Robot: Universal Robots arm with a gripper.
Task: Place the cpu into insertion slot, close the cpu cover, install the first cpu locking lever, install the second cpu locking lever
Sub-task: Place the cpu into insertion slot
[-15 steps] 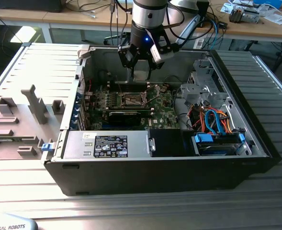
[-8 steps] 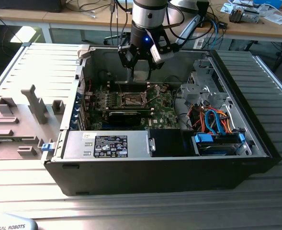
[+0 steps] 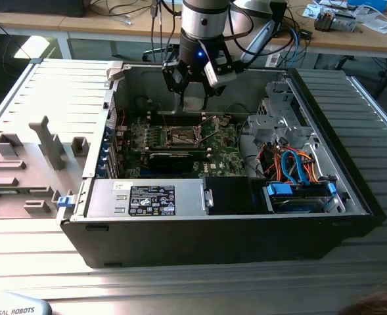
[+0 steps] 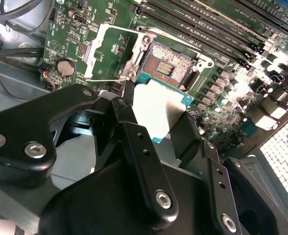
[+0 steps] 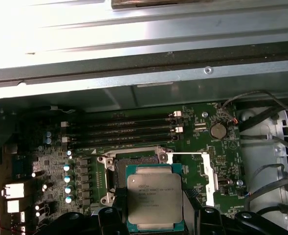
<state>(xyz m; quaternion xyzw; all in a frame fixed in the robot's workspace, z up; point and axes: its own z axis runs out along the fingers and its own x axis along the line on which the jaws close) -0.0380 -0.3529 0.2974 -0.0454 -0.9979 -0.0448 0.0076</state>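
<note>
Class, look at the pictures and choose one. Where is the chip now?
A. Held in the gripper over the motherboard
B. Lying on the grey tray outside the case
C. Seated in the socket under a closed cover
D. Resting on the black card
A: in the first wrist view the chip sits between the gripper fingers, while the socket lies bare with its cover swung aside.

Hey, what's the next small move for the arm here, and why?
Probably ease the cpu across over the insertion slot: the end effector grips it, the slot is bare with the cpu cover flipped open, and the chip looks offset from it.
</note>
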